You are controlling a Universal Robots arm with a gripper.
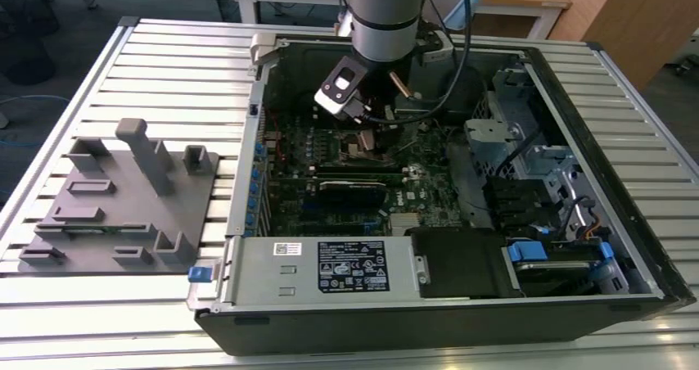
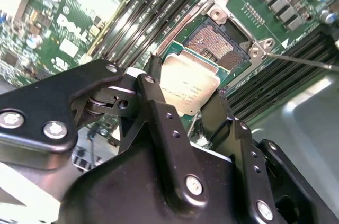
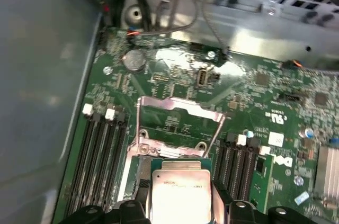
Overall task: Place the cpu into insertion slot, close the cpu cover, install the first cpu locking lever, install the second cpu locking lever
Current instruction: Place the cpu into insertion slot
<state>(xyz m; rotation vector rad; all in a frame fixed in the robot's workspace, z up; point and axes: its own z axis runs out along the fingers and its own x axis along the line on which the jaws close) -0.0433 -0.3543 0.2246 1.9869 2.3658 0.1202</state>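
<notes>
Jaws first: they are closed narrow on the cpu (image 2: 190,89), with a finger (image 2: 153,70) on each of two opposite edges and the silver top facing my wrist cameras. The chip hangs over the near corner of the slot (image 2: 218,46), whose field of contacts lies mostly bare beyond it. I cannot tell whether any edge of the chip touches the rim yet.

The cover (image 3: 177,103) stands swung up past the slot, and the board shows through its window. A thin lever (image 2: 302,61) lies off to one side, clear of the opening.

To do this step well, I judge the chip must be kept level and its edges squared to the rim. It should go straight down without sliding, since a sideways scrape over those contacts could bend them. I would loosen my grip only once it sits flat on all four sides, and keep my fingers away from the raised cover.

As for writing, the chip's top carries faint print. The board (image 3: 265,102) bears a white logo and small white lettering, both beside the memory slots (image 3: 100,144). Farther out, in the exterior view, a white-and-black label (image 1: 352,265) sits on the metal box at the near end of the case (image 1: 437,333). The case rests on the slatted desk (image 1: 164,51).
</notes>
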